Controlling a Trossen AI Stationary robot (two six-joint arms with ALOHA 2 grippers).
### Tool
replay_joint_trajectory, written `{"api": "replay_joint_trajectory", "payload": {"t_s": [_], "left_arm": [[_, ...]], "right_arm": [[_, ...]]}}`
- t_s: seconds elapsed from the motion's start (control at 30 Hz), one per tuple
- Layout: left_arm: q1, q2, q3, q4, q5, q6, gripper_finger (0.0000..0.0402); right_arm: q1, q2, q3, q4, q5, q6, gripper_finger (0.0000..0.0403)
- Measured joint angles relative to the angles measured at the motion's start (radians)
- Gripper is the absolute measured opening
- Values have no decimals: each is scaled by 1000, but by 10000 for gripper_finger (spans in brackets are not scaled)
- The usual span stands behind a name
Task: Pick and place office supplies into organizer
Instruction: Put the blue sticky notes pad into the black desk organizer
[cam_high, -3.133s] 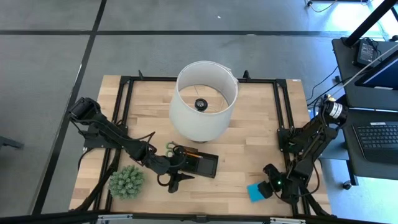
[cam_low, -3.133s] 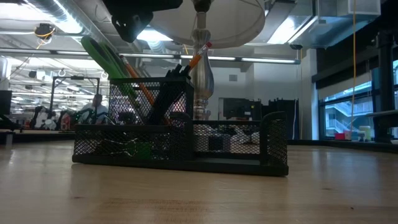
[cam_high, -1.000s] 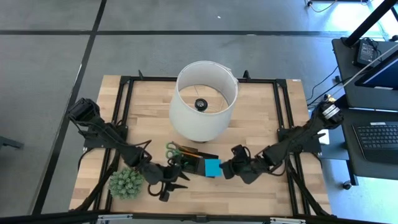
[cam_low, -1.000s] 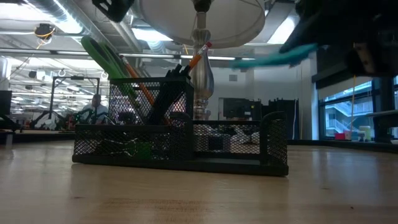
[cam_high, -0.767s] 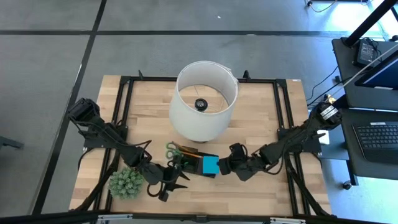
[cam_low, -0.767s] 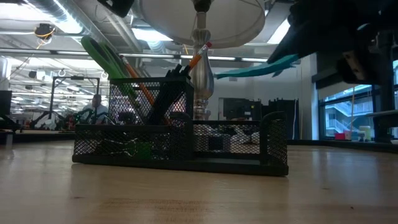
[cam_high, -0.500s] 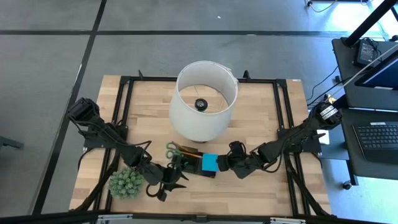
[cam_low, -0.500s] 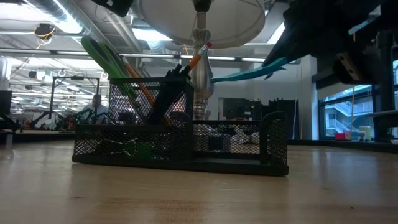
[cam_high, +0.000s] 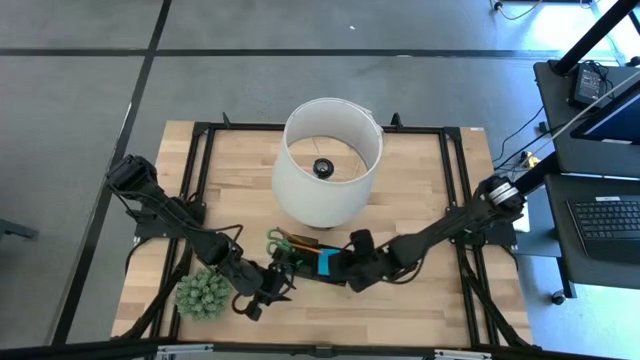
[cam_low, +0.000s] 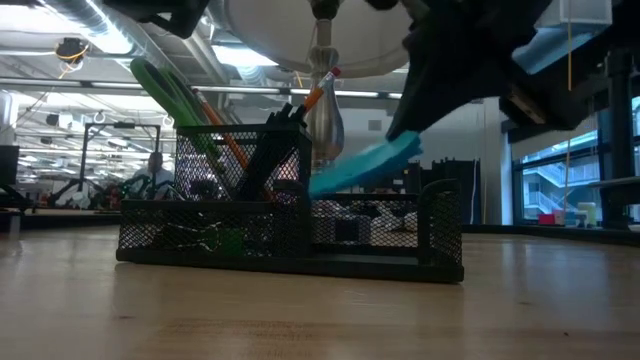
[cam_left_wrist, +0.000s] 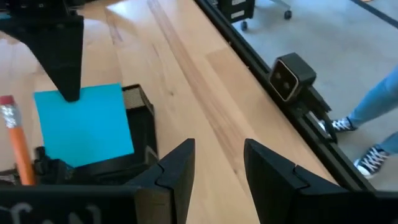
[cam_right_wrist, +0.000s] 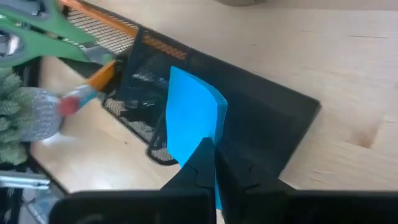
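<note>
Blue sticky-note pad pinched by one edge in the right gripper, fingers clamped shut on it. Held tilted over the black mesh organizer, free end dipping toward the lower compartment, gripped end higher; seen as a slanted blue slab in the low view, just above the tray's rim. Whether the pad's low edge touches the mesh or the tray floor: cannot tell. From the right wrist view, pad standing up out of the pinched fingers, the organizer's dark compartment directly beyond it.

In the taller compartment beside the pad: green-handled scissors leaning out over the rim, orange pencil with its eraser end up, dark pens upright among them. Scissors handles poking out to the left at the organizer's left end in the high view.

Left gripper hanging just beside the organizer's near side, close to the spiky green plant ball, fingers parted and holding nothing. From the left wrist view, those two dark fingers spread over bare wooden table, with the blue pad and the pencil's eraser tip ahead.

Lamp standing behind the organizer, touching neither gripper.
</note>
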Motion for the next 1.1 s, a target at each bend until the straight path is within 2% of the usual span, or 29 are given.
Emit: {"api": "replay_joint_trajectory", "payload": {"t_s": [0.2,0.63,1.1], "left_arm": [[-3,0,0,-25,26,-8,132],[-7,1,0,-32,10,-8,132],[-7,2,0,-32,8,-8,132]], "right_arm": [[-8,31,5,7,-44,44,3],[-13,87,6,6,-37,107,19],[-20,87,5,6,-80,140,32]]}}
